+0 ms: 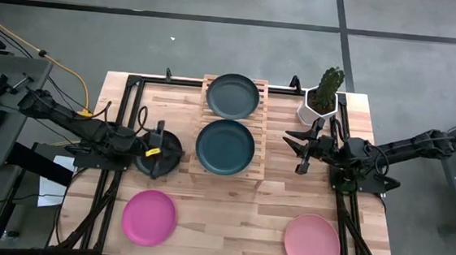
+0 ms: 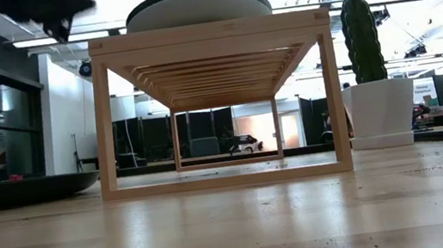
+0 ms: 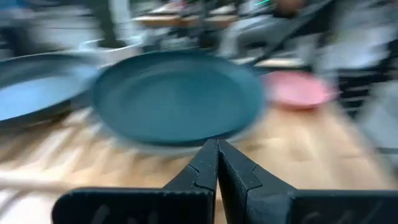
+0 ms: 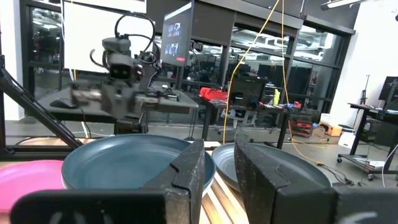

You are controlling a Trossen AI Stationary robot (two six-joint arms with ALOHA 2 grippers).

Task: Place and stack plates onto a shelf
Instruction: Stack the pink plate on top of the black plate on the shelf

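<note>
Left gripper [image 1: 158, 141] is being held shut and empty over the black plate [image 1: 169, 151] beside the shelf [image 1: 260, 130], while right gripper [image 1: 301, 152], part-open, is being held still to the right of the shelf's two shelved plates [image 1: 225, 146].

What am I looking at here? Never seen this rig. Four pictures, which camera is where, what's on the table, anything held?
Two robot arms at a wooden table. The top picture looks straight down, the second sits at tabletop height, and the other two ride on each wrist.

On the wooden shelf lie two dark teal-grey plates, one behind the other. A black plate lies left of it, a magenta plate and a salmon pink plate lie near the front, and a cactus pot stands at the back.

The left gripper is shut, over the black plate. The right gripper is open and holds nothing.
</note>
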